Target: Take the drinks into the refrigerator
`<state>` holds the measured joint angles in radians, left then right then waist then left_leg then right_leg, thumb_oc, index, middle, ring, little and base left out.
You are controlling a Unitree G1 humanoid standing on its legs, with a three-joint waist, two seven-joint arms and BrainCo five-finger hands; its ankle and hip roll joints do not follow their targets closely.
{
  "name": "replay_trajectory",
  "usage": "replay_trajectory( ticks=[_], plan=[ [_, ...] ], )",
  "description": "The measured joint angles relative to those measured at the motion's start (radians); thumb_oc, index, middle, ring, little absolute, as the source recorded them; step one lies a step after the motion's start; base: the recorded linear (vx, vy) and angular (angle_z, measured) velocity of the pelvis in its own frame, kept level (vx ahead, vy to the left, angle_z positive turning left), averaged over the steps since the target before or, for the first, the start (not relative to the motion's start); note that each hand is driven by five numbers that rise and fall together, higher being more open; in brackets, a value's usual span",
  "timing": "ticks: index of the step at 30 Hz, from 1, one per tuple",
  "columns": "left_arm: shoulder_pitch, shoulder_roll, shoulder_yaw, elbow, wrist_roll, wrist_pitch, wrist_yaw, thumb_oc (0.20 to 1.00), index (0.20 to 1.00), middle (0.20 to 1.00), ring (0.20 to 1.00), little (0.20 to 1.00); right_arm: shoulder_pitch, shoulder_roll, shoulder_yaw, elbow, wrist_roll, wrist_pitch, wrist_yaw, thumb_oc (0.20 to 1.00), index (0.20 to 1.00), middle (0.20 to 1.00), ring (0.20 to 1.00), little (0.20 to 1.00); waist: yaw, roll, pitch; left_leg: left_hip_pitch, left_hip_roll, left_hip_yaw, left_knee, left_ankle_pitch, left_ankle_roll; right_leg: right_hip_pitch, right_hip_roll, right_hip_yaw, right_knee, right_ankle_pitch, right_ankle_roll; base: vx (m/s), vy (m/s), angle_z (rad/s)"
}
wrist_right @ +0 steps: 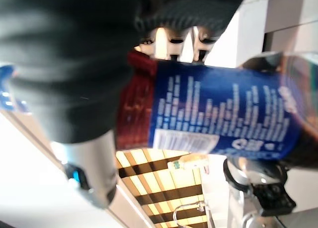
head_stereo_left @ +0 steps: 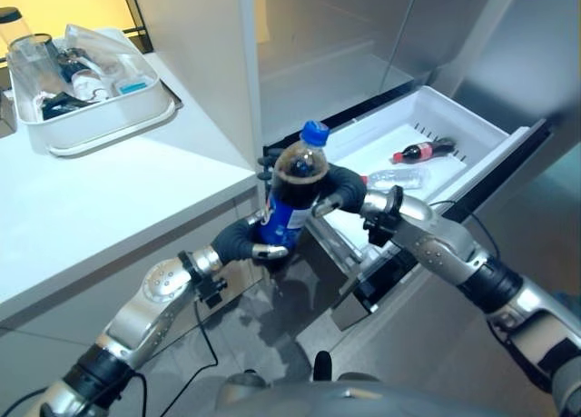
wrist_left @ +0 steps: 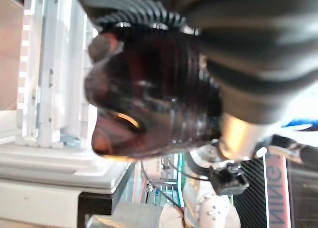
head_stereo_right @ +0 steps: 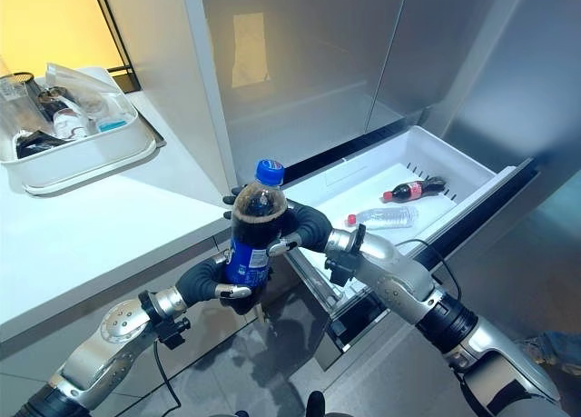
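Cola bottle held in the left hand above the open fridge drawer

Drinks-wise, the dark cola bottle with blue cap and blue label [head_stereo_right: 251, 231] stands upright in mid-air, between the counter edge and the pulled-out white plastic refrigerator drawer [head_stereo_right: 472, 176]. Only the left hand grips it. The left hand [head_stereo_right: 207, 279] is curled round the lower part, near the base, taking the weight from below. The right hand [head_stereo_right: 304, 226] is open round the upper body at about label height, w/ its dark-tipped fingers showing past the label in the right wrist view. That placing of the hands looks like the start of a handover, or of a steadying hold: judging by the layout, the right arm is the one nearer the drawer, so it makes sense for it to carry the bottle the rest of the way.

Already lying flat in the drawer are a small red-labelled cola bottle [head_stereo_right: 413, 189] and a clear plastic water bottle [head_stereo_right: 381, 218], just beside each other (on their sides, prob. because the drawer is shallow). On the white counter [head_stereo_right: 82, 226], well apart from the work, sits a white plastic tray of clear containers [head_stereo_right: 77, 158].

Task is partway done; the held bottle is not yet in the drawer.
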<state>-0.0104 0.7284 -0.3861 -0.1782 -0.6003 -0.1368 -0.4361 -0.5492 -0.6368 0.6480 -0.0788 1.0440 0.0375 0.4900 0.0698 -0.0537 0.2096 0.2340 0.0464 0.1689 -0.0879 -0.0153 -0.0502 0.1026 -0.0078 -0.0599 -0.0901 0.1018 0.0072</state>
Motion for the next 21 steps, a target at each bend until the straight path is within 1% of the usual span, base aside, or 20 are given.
replay_trajectory(
  ticks=[4, 11, 12, 13, 14, 21],
  plan=[
    [-0.001, 0.0, -0.001, 0.0, 0.0, -0.013, 0.0, 0.2, 0.2, 0.2, 0.2, 0.2, -0.004, -0.003, 0.037, -0.005, 0.008, 0.018, 0.001, 1.0, 1.0, 1.0, 1.0, 1.0, 0.002, 0.0, 0.0, 0.0, -0.001, 0.0, 0.0, 0.0, 0.0, 0.0, 0.0, 0.0, 0.0, 0.0, 0.0, 0.0, 0.0, 0.0],
    [-0.001, -0.001, -0.001, 0.0, 0.0, -0.02, 0.001, 0.2, 0.2, 0.2, 0.2, 0.2, -0.005, 0.014, 0.037, -0.005, 0.03, 0.021, 0.0, 1.0, 1.0, 1.0, 1.0, 1.0, 0.002, 0.0, 0.0, 0.0, 0.0, 0.001, 0.0, 0.0, 0.0, -0.001, 0.0, 0.0, 0.0, 0.0, 0.0, 0.0, 0.0, 0.0],
    [-0.001, -0.002, -0.001, 0.0, 0.0, -0.025, 0.001, 0.2, 0.2, 0.2, 0.2, 0.2, -0.005, 0.018, 0.035, -0.005, 0.034, 0.021, 0.0, 0.859, 0.859, 0.859, 0.859, 0.859, 0.002, 0.0, 0.0, 0.0, 0.0, 0.002, 0.0, 0.0, 0.0, -0.002, 0.0, 0.001, 0.0, 0.0, 0.0, 0.0, 0.0, 0.0],
    [-0.001, -0.003, 0.0, 0.0, 0.0, -0.028, 0.001, 0.2, 0.2, 0.2, 0.2, 0.2, -0.005, 0.029, 0.035, -0.005, 0.045, 0.021, 0.0, 0.41, 0.41, 0.41, 0.41, 0.41, 0.002, 0.0, 0.0, 0.0, 0.0, 0.002, 0.0, 0.0, 0.0, -0.002, 0.0, 0.002, 0.0, 0.0, 0.0, 0.0, 0.0, 0.0],
    [-0.001, -0.003, 0.0, 0.0, 0.0, -0.029, 0.001, 0.2, 0.2, 0.2, 0.2, 0.2, -0.005, 0.03, 0.035, -0.005, 0.049, 0.022, -0.001, 0.2, 0.2, 0.2, 0.2, 0.2, 0.002, 0.0, 0.0, 0.0, 0.0, 0.002, 0.0, 0.0, 0.0, -0.002, 0.0, 0.002, 0.0, 0.0, 0.0, 0.0, 0.0, 0.0],
    [-0.001, -0.016, -0.006, -0.001, 0.001, -0.032, -0.005, 0.2, 0.2, 0.2, 0.2, 0.2, -0.005, 0.04, 0.034, -0.005, 0.048, 0.025, -0.014, 0.2, 0.2, 0.2, 0.2, 0.2, 0.002, 0.003, -0.002, 0.0, -0.001, 0.003, 0.0, 0.0, 0.0, -0.002, 0.0, 0.002, 0.0, 0.0, 0.0, 0.0, 0.0, 0.0]
  ],
)
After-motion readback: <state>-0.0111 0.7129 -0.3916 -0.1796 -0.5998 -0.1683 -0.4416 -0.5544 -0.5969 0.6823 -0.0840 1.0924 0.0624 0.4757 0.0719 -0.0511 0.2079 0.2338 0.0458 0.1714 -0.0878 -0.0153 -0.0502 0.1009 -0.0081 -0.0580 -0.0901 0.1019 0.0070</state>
